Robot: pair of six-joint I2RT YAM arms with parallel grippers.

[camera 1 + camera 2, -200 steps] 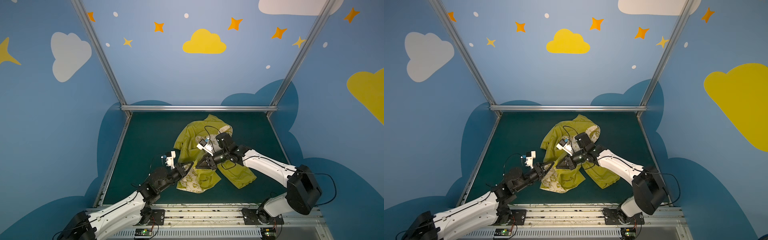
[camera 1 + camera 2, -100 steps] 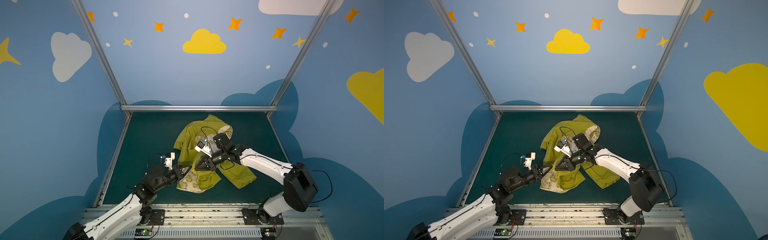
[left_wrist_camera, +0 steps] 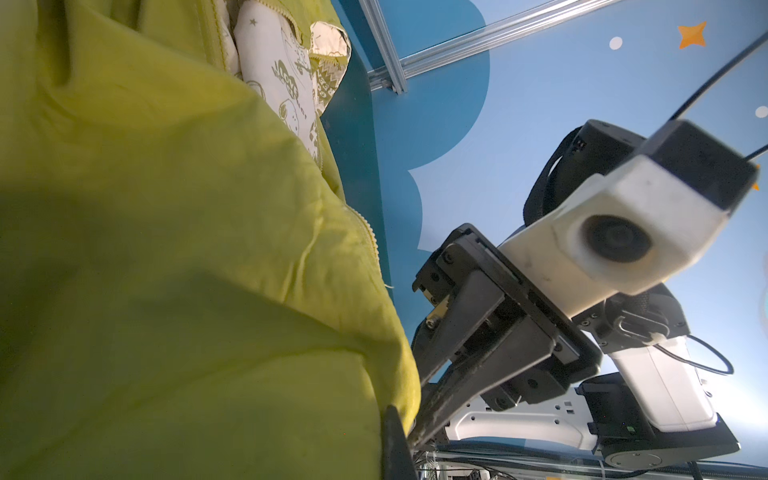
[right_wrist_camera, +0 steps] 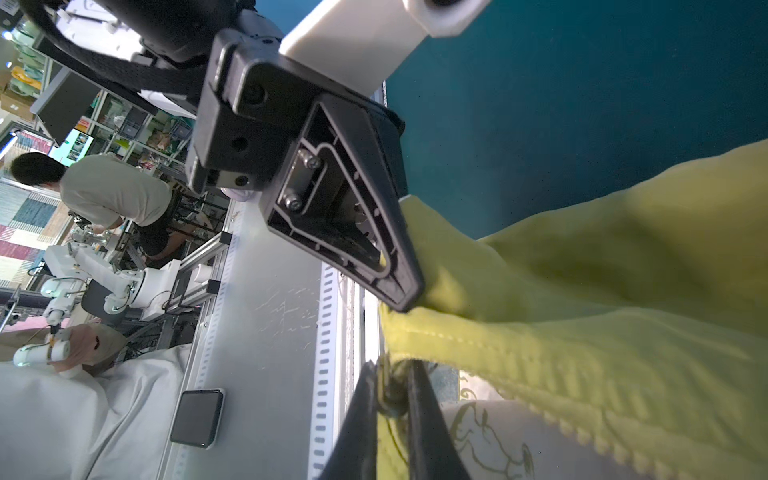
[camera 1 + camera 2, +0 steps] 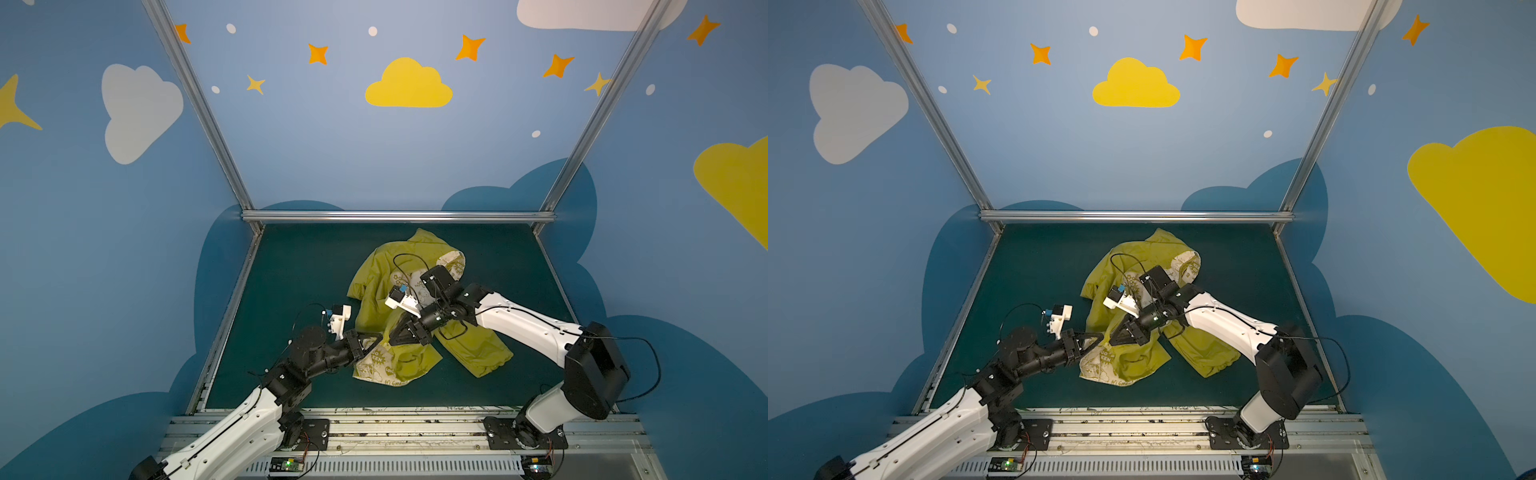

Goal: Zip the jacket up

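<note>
The mustard-yellow jacket lies crumpled mid-mat in both top views, with printed cream lining showing at its near edge. My left gripper is shut on a fold of the jacket's fabric at its near left edge. Tip to tip with it, my right gripper is shut on the zipper slider at the end of the yellow zipper teeth. The right wrist view shows a left finger pressed against the fabric.
The dark green mat is bounded by a metal rail at the back, slanted side rails, and the arms' base rail at the front. A sleeve trails to the right under my right arm.
Both grippers keep their holds at the same spot. My right wrist has shifted slightly left and nearer, and the left arm's elbow has moved a little.
</note>
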